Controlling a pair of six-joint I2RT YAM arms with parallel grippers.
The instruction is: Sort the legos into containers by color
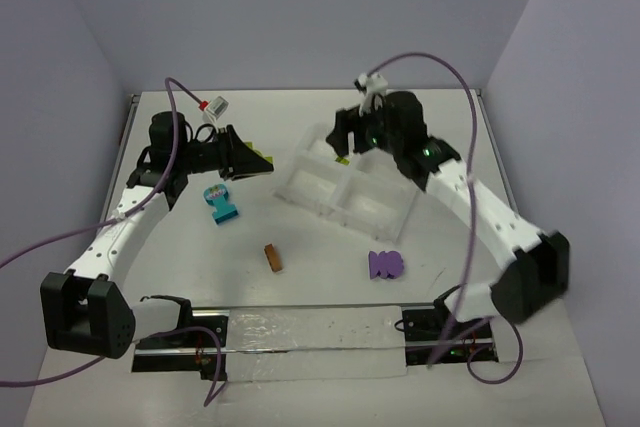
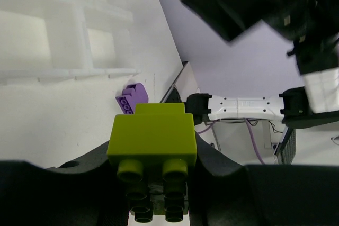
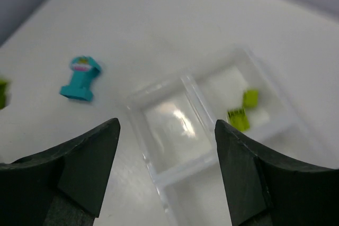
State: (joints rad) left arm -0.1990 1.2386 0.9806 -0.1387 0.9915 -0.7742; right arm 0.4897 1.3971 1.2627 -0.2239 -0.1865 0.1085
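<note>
Left claw (image 2: 152, 205) clamped on lime green lego (image 2: 152, 138), tray (image 2: 69, 72) ahead

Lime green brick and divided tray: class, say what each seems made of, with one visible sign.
Lime green brick: apparently hard moulded plastic, smooth and slightly glossy, with crisp studs. Tray: probably thin translucent white plastic; its walls look milky and partly see-through.

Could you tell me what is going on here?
Bricks are being sorted by colour into a white tray. The left pincer is shut on a lime green brick, beside the tray. The right pincer hangs open above the tray, where two lime pieces lie in one compartment. A teal brick, an orange-brown brick and a purple brick lie loose on the table.
</note>
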